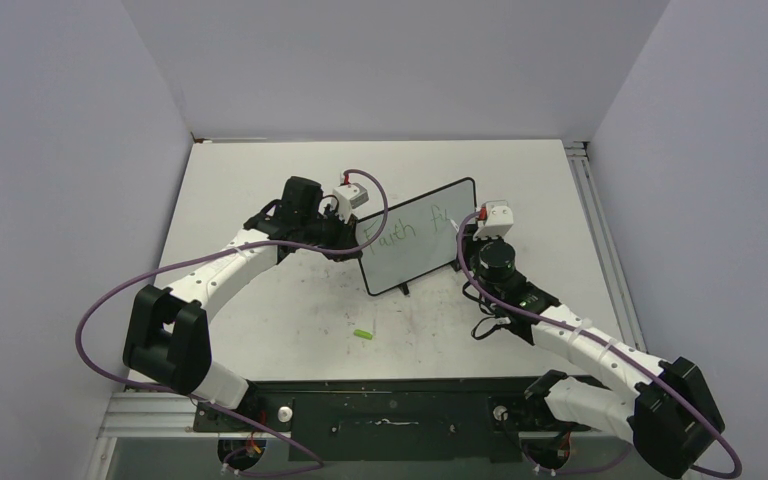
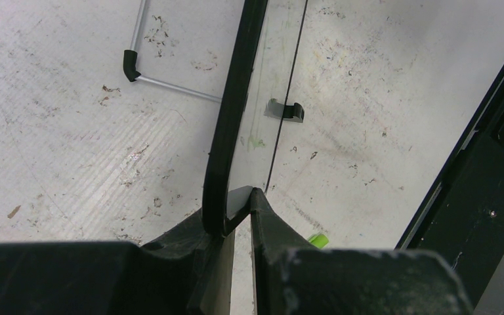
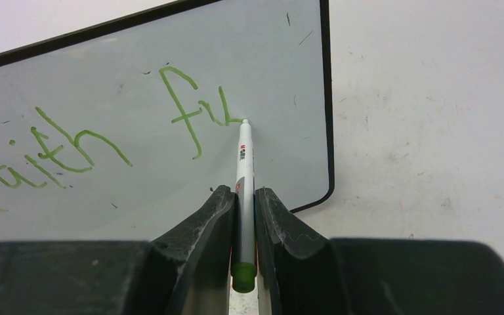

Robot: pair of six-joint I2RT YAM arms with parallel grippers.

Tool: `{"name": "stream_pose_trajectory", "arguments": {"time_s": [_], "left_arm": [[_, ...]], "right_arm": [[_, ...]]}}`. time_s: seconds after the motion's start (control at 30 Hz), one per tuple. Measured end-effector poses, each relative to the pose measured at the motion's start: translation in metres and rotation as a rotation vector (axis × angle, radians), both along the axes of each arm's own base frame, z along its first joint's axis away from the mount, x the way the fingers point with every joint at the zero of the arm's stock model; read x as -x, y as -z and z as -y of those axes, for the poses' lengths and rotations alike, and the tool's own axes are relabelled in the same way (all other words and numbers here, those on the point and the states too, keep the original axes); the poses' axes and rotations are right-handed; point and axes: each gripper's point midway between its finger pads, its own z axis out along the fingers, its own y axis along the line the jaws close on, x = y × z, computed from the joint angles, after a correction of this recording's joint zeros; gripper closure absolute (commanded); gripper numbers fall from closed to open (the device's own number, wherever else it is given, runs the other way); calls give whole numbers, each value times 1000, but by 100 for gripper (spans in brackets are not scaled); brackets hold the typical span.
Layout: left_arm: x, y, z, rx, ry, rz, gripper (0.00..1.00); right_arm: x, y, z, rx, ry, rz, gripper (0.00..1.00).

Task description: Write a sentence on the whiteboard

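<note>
**A:** From above, where was the board (image 1: 422, 255)?

**B:** Upright mid-desk, slanted, between the two arms. The left jaws pinched its left edge. The right jaws were near its right half, and what they held was too small to tell. The sentence (image 1: 400, 232) read "Faith fu", so I judged it unfinished.

**A:** The risk?

**B:** With only one edge pinned, a hard press could have swung or tipped the board. A small green cap (image 1: 363, 333) lay loose on the desk (image 1: 290, 300), nearer than the board and apart from both arms.

**A:** And the left wrist view?

**B:** The jaws stood narrow, clamped on the black frame at a rounded corner. Little frame sat between them, so a slip looked possible. A wire leg (image 2: 170, 88) and a black foot (image 2: 285, 111) rested on the desk beyond.

**A:** The right wrist?

**B:** The jaws were closed on a pen (image 3: 245, 164) near its green tail, its tip touching the board just after the "u". That much free length could have let the pen tilt in the grip and smear the stroke. The frame's right edge was also near, so the word might have run out of room on that line.

**A:** Surface and room?

**B:** The desk was white, scuffed and speckled. Plain pale walls (image 1: 60, 150) closed it in on the left, far and right sides.
</note>
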Motion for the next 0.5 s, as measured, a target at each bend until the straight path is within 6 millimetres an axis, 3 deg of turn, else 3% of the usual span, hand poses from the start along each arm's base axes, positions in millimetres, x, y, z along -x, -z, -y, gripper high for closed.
{"name": "stream_pose_trajectory", "arguments": {"time_s": [0.33,0.5], "left_arm": [[0,0,0,0,0,0,100],[0,0,0,-1,0,0,100]], "right_arm": [[0,0,2,3,7,2,95],[4,-14,4,-19,4,32,95]]}}
